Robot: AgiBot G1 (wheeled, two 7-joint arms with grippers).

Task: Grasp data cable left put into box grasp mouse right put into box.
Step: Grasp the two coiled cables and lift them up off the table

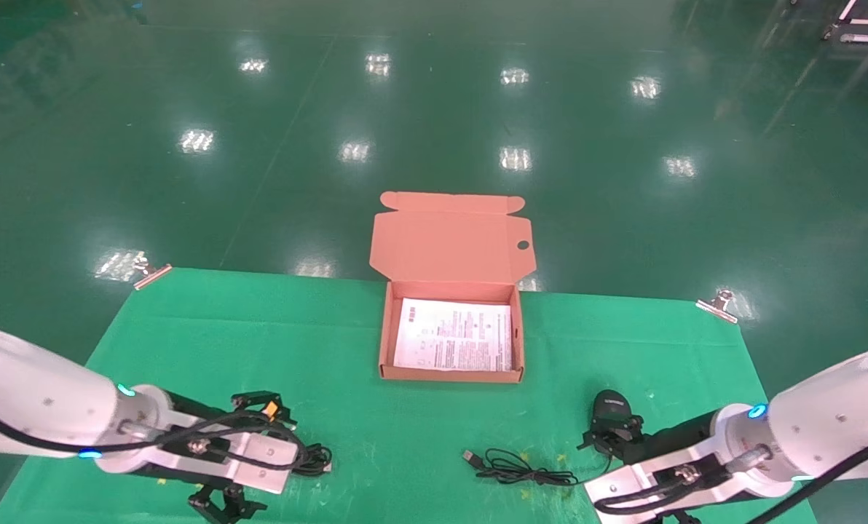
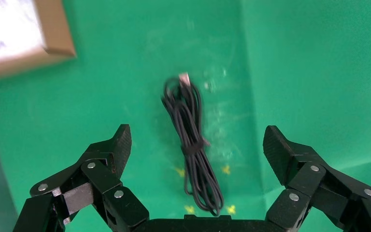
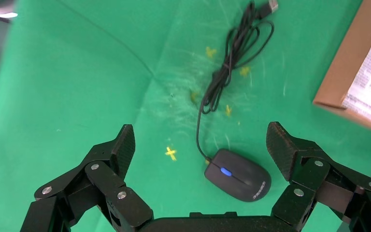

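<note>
Bright overhead light, glare patches across the glossy floor [image 1: 434, 109], soft blur in the wrist views.

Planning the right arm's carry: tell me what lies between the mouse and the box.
In the head view only bare green cloth lies between the mouse and the box; the mouse's cord runs off toward the robot's left, nearer the robot than that stretch.

One shallow orange-brown cardboard box [image 1: 451, 342] sits mid-frame in the head view, its lid open, with one white printed sheet [image 1: 454, 337] inside. One small black oval mouse [image 3: 237, 174] with a blue-lit wheel shows low in the right wrist view, its one thin cord [image 3: 227, 67] above it. One bundled thin black data cable [image 2: 192, 140] lies mid-frame in the left wrist view. Two metal clips [image 1: 151, 274] [image 1: 718, 304] hold one green cloth [image 1: 208, 342]. Two black grippers [image 2: 196, 154] [image 3: 200, 154]
</note>
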